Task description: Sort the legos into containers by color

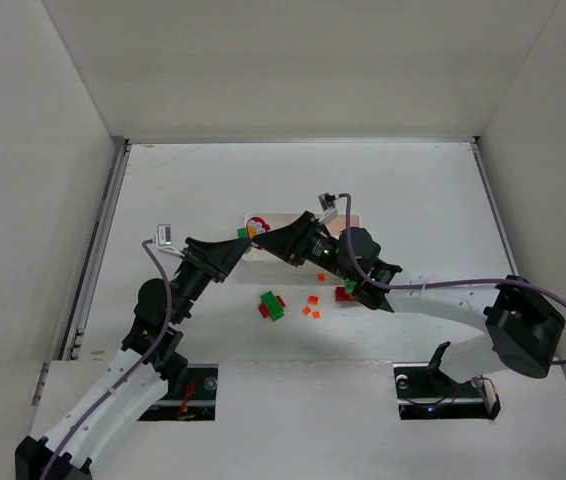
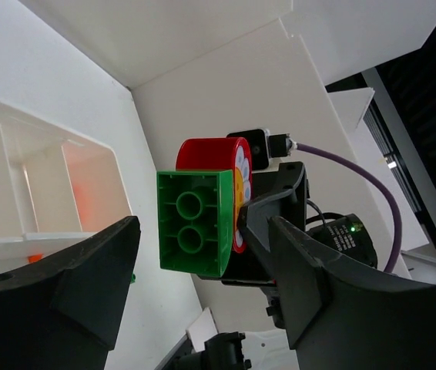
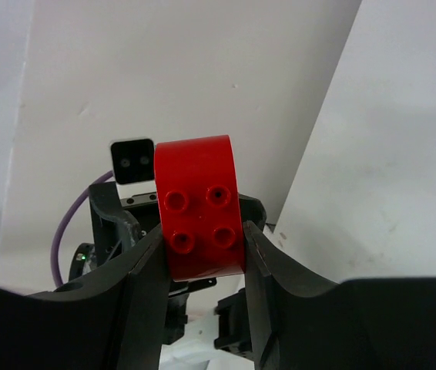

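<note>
My right gripper is shut on a red curved brick with four studs, held in the air over the white tray. A green brick is stuck to that red piece, which bears a flower print. My left gripper is open, its fingers wide apart on either side of the green brick without touching it. In the top view the left gripper and the right gripper meet tip to tip. The tray's compartments show at the left of the left wrist view.
On the table before the tray lie a green brick against a red one, several tiny orange pieces, and a red brick partly under the right arm. White walls enclose the table.
</note>
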Action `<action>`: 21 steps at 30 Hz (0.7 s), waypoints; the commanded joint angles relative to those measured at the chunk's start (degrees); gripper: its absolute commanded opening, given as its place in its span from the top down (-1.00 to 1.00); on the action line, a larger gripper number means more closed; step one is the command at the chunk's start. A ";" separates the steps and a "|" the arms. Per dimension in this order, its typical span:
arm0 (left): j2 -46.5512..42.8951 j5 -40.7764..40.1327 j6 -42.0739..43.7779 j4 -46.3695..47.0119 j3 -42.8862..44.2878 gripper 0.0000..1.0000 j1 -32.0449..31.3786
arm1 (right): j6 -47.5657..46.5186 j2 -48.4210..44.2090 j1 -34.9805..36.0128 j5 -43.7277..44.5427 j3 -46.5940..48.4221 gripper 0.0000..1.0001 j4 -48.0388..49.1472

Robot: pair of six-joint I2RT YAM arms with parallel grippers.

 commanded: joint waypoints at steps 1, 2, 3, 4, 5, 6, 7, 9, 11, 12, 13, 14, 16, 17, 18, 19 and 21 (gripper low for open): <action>0.67 -0.28 -0.53 7.37 -0.11 -0.29 -0.08 | 4.23 0.70 -0.65 -2.37 -0.50 0.60 9.20; 0.85 -0.54 -0.53 7.37 0.06 -0.28 0.10 | 4.58 0.79 -0.82 -2.55 -0.59 0.60 9.81; 1.02 -0.81 -0.53 7.37 0.15 -0.27 0.28 | 4.94 0.87 -0.83 -2.64 -0.76 0.60 10.60; 1.11 -1.24 -0.53 7.37 0.24 -0.26 0.36 | 5.29 1.05 -0.83 -2.73 -0.85 0.60 11.48; 1.11 -1.60 -0.53 7.46 0.24 -0.25 0.37 | 5.64 1.14 -0.91 -2.81 -0.94 0.60 12.19; 1.11 -2.30 -0.53 7.46 0.24 -0.23 0.45 | 6.08 1.31 -1.00 -2.81 -1.11 0.60 12.80; 1.03 -2.82 -0.53 7.63 0.24 -0.22 0.45 | 6.78 1.40 -1.09 -2.81 -1.20 0.60 13.24; 0.94 -3.53 -0.53 7.63 0.42 -0.17 0.45 | 7.57 1.66 -1.26 -2.81 -1.38 0.59 14.03; 1.29 -3.80 -0.53 7.63 0.85 -0.15 0.37 | 8.10 2.01 -1.26 -2.90 -1.47 0.59 14.83; 1.55 -3.80 -0.53 7.81 0.94 -0.13 0.19 | 8.37 2.19 -1.26 -2.99 -1.55 0.59 15.27; 1.81 -3.80 -0.53 8.07 1.12 -0.12 0.02 | 8.45 2.37 -1.26 -3.08 -1.55 0.59 15.62; 1.99 -3.80 -0.53 8.51 1.12 -0.11 -0.16 | 8.54 2.54 -1.26 -3.25 -1.64 0.59 15.79; 2.25 -3.80 -0.53 9.39 1.12 -0.05 -0.25 | 8.89 2.89 -1.26 -3.25 -1.82 0.59 15.97; 2.43 -3.80 -0.53 9.65 1.12 -0.03 -0.34 | 9.07 3.16 -1.26 -3.34 -1.99 0.59 16.32; 2.52 -3.80 -0.45 9.74 1.12 -0.01 -0.34 | 9.16 3.33 -1.35 -3.43 -2.08 0.59 16.67; 2.69 -3.80 -0.45 9.83 1.21 0.00 -0.34 | 9.42 3.51 -1.44 -3.60 -2.08 0.59 16.85; 3.13 -3.80 -0.45 10.18 1.21 0.04 -0.34 | 9.77 3.95 -1.62 -3.96 -2.08 0.59 17.29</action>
